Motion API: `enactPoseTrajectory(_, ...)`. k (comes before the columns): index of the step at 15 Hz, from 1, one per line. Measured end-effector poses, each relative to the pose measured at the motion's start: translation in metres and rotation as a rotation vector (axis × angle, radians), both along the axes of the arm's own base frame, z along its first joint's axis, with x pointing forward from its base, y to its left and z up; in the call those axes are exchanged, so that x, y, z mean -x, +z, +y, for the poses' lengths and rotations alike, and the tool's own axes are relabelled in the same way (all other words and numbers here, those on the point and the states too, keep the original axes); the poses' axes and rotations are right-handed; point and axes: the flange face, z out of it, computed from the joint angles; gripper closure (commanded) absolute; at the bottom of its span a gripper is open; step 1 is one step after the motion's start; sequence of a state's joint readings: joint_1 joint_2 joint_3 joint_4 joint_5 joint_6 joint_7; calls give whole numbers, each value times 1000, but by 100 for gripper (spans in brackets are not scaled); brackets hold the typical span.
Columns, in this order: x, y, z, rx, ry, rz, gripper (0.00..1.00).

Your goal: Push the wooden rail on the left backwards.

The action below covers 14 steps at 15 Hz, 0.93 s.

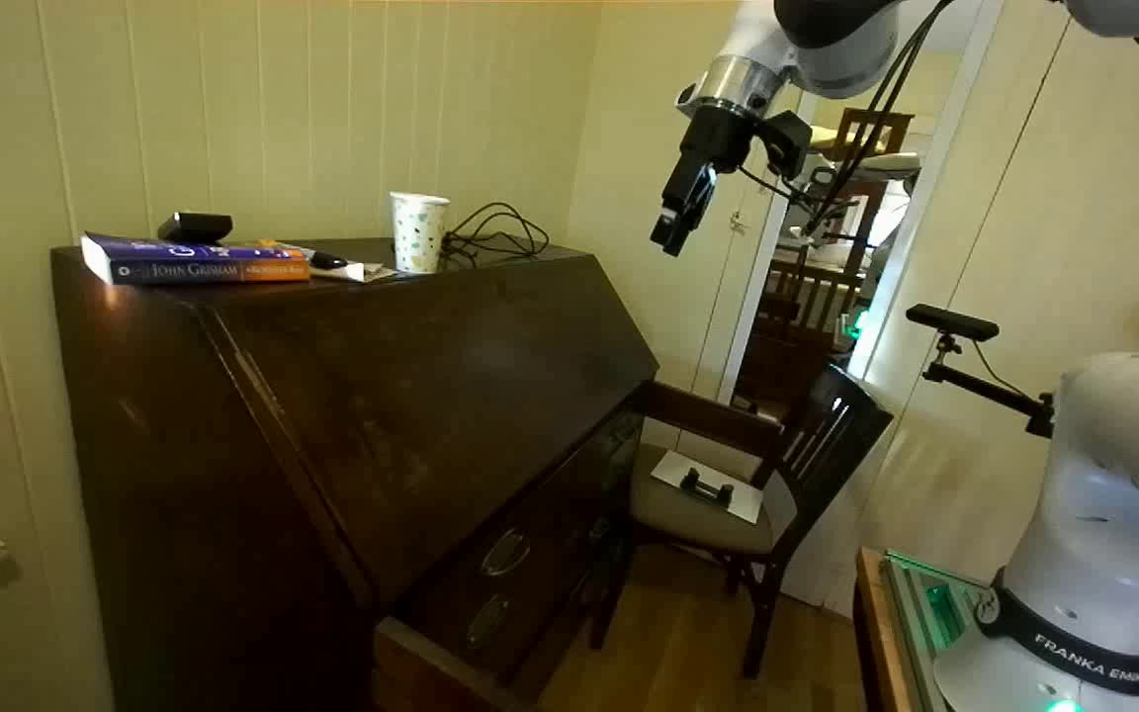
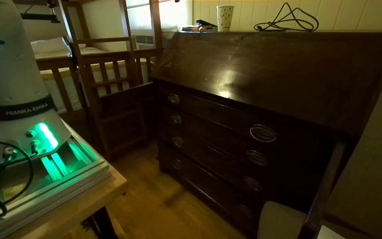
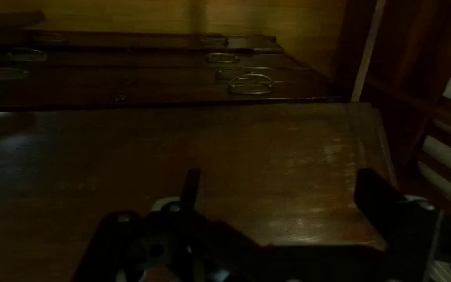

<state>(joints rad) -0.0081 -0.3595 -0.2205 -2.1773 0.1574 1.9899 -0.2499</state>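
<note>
The left wooden rail (image 1: 436,667) is dark brown with a lighter top edge and sticks out from the slant-front desk (image 1: 451,396) below the lid's lower corner. It also juts out in an exterior view (image 2: 124,98). In the wrist view the rail (image 3: 366,51) shows as a narrow pale edge beyond the lid's corner. My gripper (image 1: 673,232) hangs in the air, high over the far end of the desk in this view, apart from the rail. In the wrist view my gripper (image 3: 278,186) is open, with the lid seen between its fingers and nothing held.
A second rail (image 1: 713,415) sticks out at the desk's other end, by a dark chair (image 1: 832,425). A book (image 1: 209,265), a paper cup (image 1: 419,232) and a coiled cable (image 1: 500,232) lie on the desk top. A bunk bed (image 2: 104,66) stands beyond the left rail.
</note>
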Motion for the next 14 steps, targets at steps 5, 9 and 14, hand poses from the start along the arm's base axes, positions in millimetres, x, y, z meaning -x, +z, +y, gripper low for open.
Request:
enactPoseTrajectory(5,0,0,0,0,0,0,0)
enactPoseTrajectory(9,3,-7,18,10,26,1,0)
enactPoseTrajectory(14,42,-35,88,55,56,3,0)
